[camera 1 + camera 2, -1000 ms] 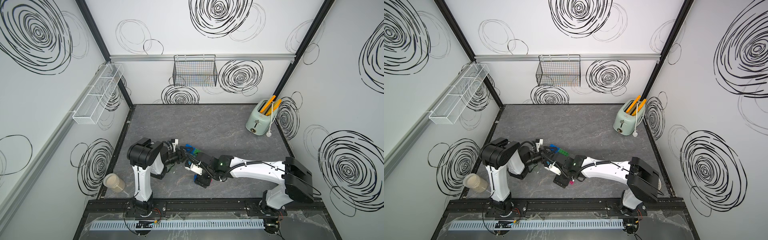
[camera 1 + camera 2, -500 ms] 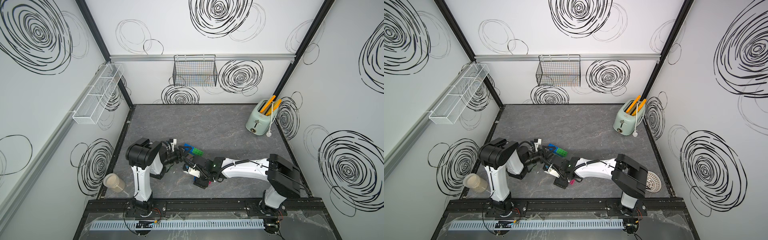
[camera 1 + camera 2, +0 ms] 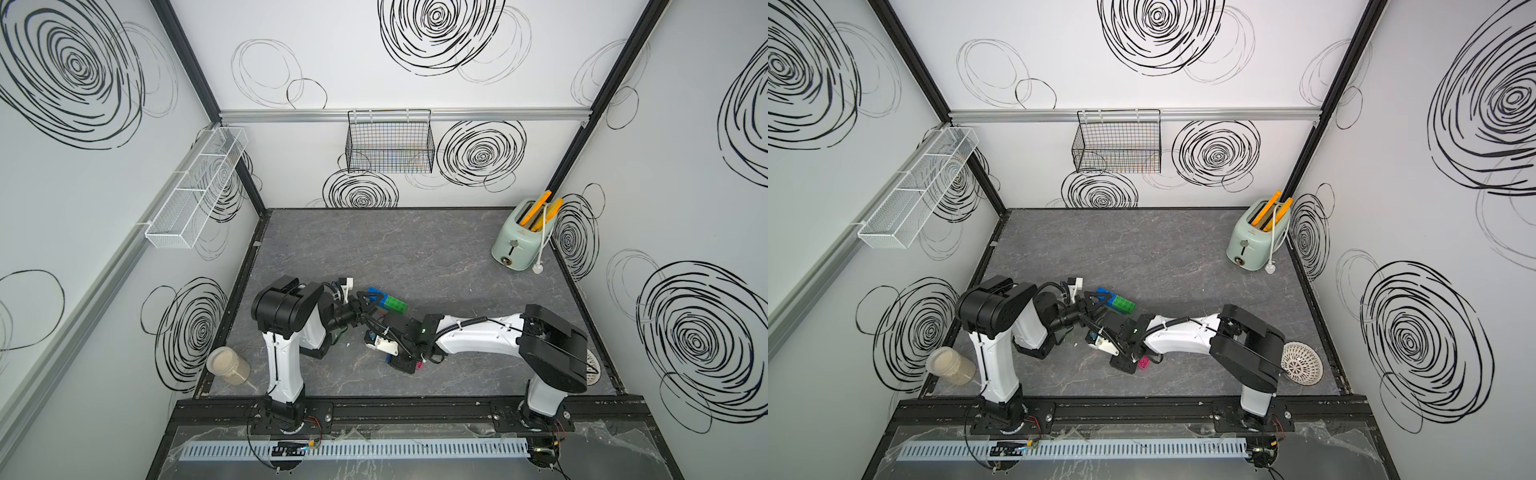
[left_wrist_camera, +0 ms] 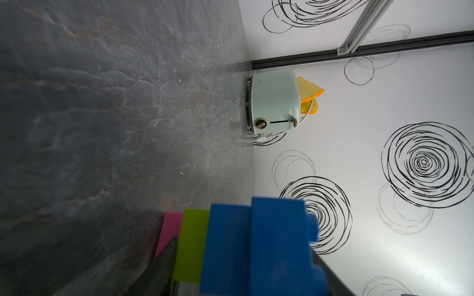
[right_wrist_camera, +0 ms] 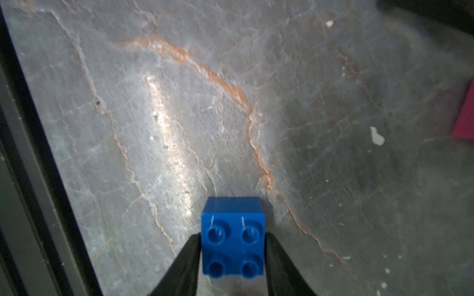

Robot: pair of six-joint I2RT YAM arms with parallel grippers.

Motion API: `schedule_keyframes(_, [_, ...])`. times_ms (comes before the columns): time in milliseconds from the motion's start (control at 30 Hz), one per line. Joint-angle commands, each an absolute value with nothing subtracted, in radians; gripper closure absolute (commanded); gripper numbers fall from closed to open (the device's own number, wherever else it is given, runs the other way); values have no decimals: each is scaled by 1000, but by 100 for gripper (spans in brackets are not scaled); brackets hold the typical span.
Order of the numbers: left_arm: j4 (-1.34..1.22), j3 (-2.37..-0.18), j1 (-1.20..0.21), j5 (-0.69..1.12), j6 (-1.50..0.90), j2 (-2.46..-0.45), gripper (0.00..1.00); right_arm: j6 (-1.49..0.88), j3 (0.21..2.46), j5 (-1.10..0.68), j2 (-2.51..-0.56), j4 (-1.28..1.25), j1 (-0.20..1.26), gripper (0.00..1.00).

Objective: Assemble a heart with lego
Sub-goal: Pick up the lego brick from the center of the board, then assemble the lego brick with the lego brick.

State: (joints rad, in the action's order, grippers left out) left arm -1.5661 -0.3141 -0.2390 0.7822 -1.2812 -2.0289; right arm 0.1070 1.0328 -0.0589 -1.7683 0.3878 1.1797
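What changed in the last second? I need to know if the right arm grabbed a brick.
The right gripper closed on the small blue square studded brick, and that arm's elbow swung to the left. The left gripper went on holding the part-built blue, green, lime and pink brick stack.

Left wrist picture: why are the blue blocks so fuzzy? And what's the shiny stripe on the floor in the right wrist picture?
Left wrist view: the blue bricks sit very close to the lens, so they blur, while the far toaster is sharp. Right wrist view: the stripe is light glaring off the table.
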Motion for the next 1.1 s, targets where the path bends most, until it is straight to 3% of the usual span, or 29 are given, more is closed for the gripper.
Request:
schedule_keyframes(0, [-1500, -298, -229, 762, -1259, -2041, 39, 124, 1059, -70, -1781, 387, 1170, 62])
schedule_keyframes(333, [-1496, -301, -235, 766, -1253, -2045, 39, 140, 1074, -81, -1743, 409, 1147, 79])
schedule_keyframes(700, [-1486, -312, -268, 779, -1245, -2049, 39, 153, 1118, -134, -1529, 510, 934, 79])
schedule_keyframes(1067, [-1481, -326, -293, 799, -1234, -2061, 39, 176, 1190, -127, -1588, 537, 847, 78])
